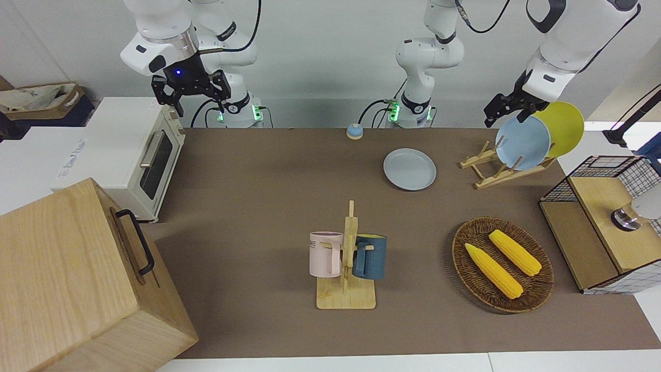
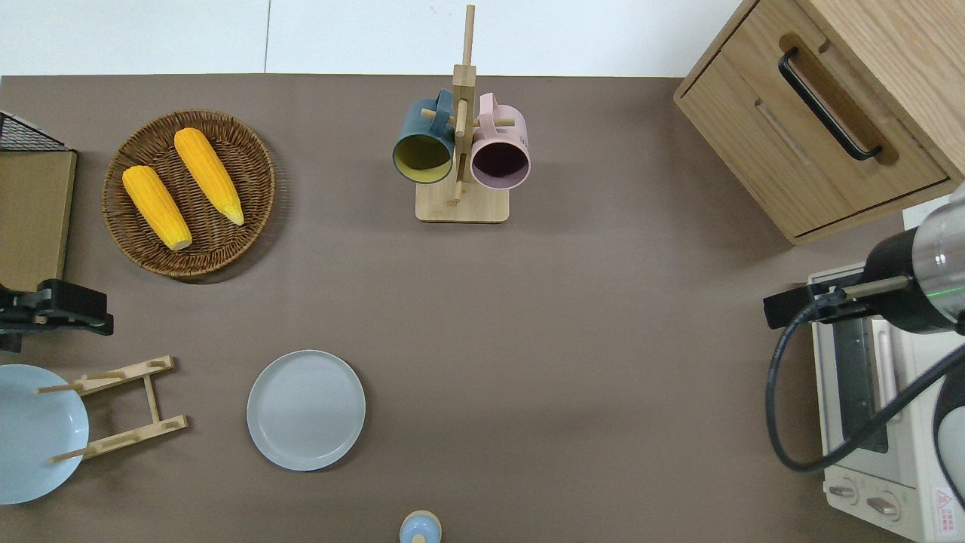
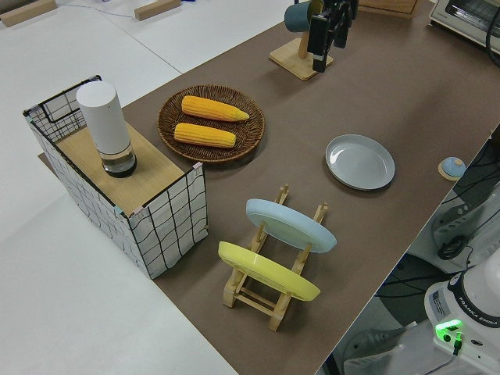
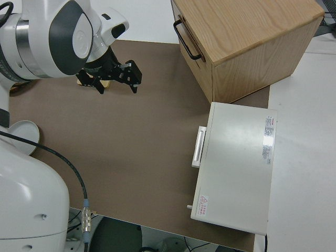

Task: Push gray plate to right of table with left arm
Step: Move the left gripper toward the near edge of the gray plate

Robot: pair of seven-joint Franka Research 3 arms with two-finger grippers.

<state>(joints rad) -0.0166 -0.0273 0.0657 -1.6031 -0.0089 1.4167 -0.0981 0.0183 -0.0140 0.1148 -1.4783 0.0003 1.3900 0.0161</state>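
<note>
On the plain matte brown tabletop [image 2: 573, 317], nearest the robots, a small blue and tan dome-shaped bell [image 2: 420, 527] is partly cut off by the bottom edge of the overhead view. A little farther out, the round, shallow, pale gray-blue plate [image 2: 306, 409] lies flat, nothing touching it. Beside it, toward the left arm's end, stands a slatted wooden plate rack [image 2: 121, 407] holding a bluer plate [image 2: 34, 431] and a yellow plate [image 1: 562, 127]; the overhead view crops the bluer plate and leaves the yellow one out.

The left arm's black two-finger pincer [image 1: 505, 105] hangs over the tabletop just outward of the rack. Its fingers look spread in the front view; the overhead view shows it only partly. The right arm is parked, its pincer [image 1: 191, 93] spread.

Farther still sit a round wicker basket [image 2: 260, 177] with two yellow corn cobs [image 2: 181, 187], and a wooden mug stand [image 2: 461, 181] hung with a dark blue mug [image 2: 422, 143] and a pink one [image 2: 500, 147].
</note>
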